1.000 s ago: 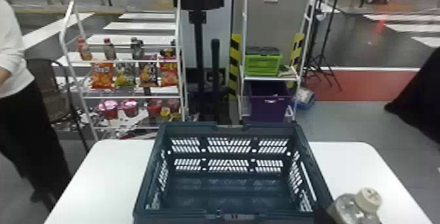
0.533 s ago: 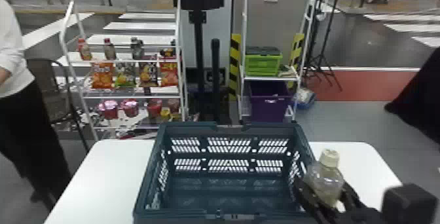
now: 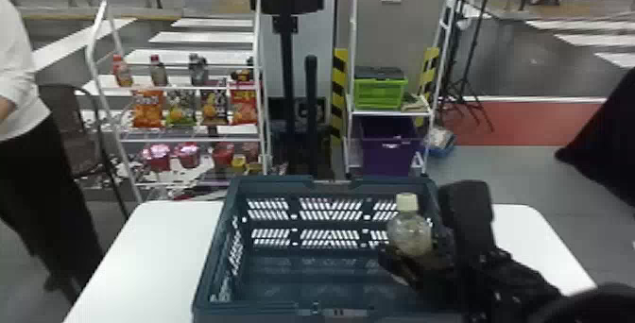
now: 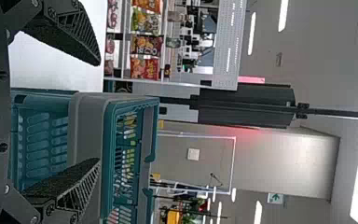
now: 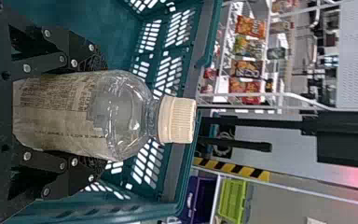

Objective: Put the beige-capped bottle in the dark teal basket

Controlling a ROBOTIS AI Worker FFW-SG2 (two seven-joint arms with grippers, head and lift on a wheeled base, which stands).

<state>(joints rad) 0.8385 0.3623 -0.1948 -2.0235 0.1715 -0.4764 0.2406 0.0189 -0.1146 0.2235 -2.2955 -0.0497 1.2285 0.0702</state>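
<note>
My right gripper is over the right part of the dark teal basket, shut on the beige-capped bottle. The bottle stands upright with its cap up, inside the basket's outline near the right wall. In the right wrist view the gripper has a finger on either side of the bottle, around its label, and the basket lies behind. My left gripper is open with nothing between its fingertips, and the basket is beyond it in the left wrist view.
The basket stands on a white table, whose surface shows to its left and right. Behind are a snack rack, a black post and a shelf with a green crate and a purple bin.
The right gripper has carried the bottle leftward from the basket's right side, past its right rim, to over the basket. The basket has not moved.
</note>
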